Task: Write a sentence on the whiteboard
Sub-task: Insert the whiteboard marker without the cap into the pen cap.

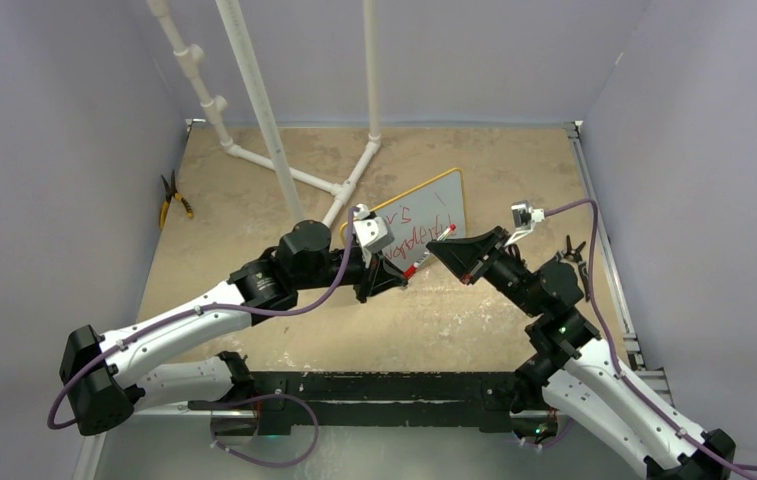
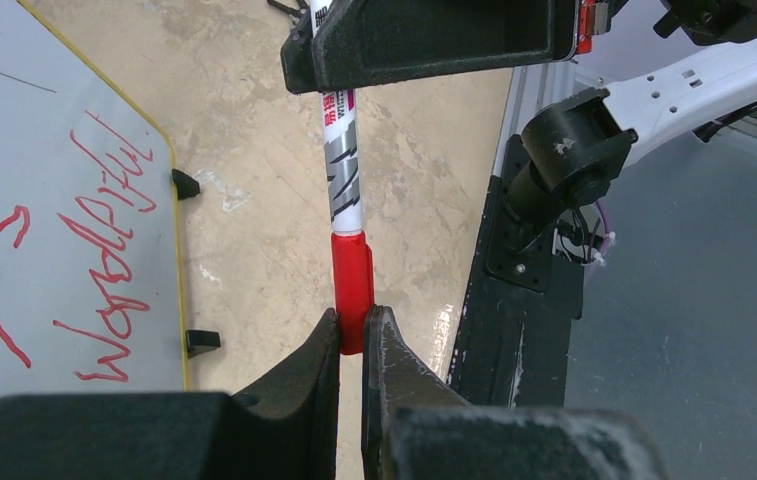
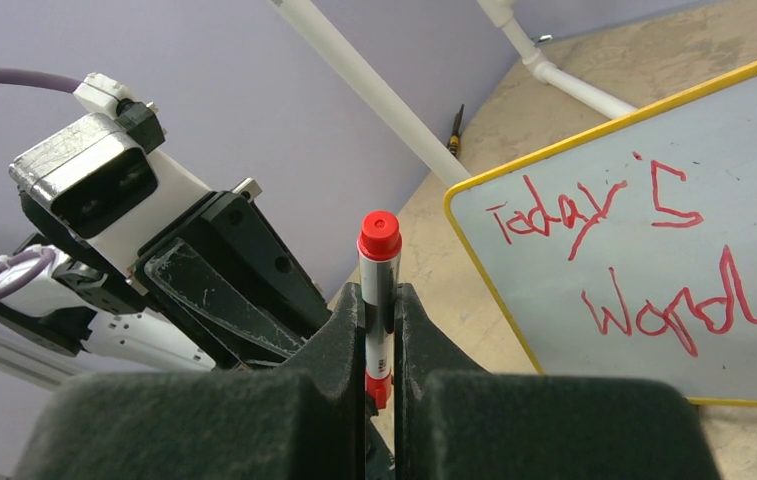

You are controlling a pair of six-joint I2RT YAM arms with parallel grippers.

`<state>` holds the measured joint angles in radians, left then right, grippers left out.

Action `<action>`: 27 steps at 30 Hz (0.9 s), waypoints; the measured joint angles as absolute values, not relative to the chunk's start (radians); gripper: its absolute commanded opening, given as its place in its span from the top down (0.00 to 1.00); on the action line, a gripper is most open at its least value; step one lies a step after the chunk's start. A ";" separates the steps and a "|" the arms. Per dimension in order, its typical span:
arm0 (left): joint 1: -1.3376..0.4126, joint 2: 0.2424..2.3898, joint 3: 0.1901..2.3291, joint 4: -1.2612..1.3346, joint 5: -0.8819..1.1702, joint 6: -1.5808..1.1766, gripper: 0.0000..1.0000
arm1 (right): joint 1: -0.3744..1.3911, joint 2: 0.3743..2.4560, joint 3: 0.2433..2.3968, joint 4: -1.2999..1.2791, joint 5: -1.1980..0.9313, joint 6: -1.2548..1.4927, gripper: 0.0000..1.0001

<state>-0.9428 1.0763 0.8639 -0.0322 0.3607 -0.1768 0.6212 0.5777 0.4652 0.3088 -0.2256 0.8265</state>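
Left hand (image 2: 352, 325) pinching marker (image 2: 345, 180), whiteboard (image 2: 34, 140) beside

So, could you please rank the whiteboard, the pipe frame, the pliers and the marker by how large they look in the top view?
1. pipe frame
2. whiteboard
3. pliers and marker: about alike. The marker is partly hidden and raised nearer the camera, so unranked.

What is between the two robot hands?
A marker: the left fingers pinch its red cap, the right fingers grip its barrel. The left wrist view shows it.
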 measured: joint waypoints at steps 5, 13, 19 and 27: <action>-0.943 1.076 0.869 -0.044 0.356 -0.180 0.72 | 0.621 0.582 0.465 0.305 -0.218 0.826 1.00; -0.943 1.071 0.919 -0.037 0.363 -0.171 0.24 | 0.634 0.579 0.458 0.230 -0.227 0.828 1.00; -0.943 1.072 0.917 -0.106 0.412 -0.176 0.17 | 0.634 0.552 0.454 0.203 -0.227 0.828 1.00; -0.943 1.133 0.884 -0.139 0.497 -0.211 0.29 | 0.634 0.527 0.450 0.222 -0.245 0.826 1.00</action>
<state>-0.9428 1.1328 0.8841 -0.1390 0.4969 -0.2111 0.6338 0.5270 0.4500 0.2218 -0.2455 0.8261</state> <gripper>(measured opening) 0.774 0.046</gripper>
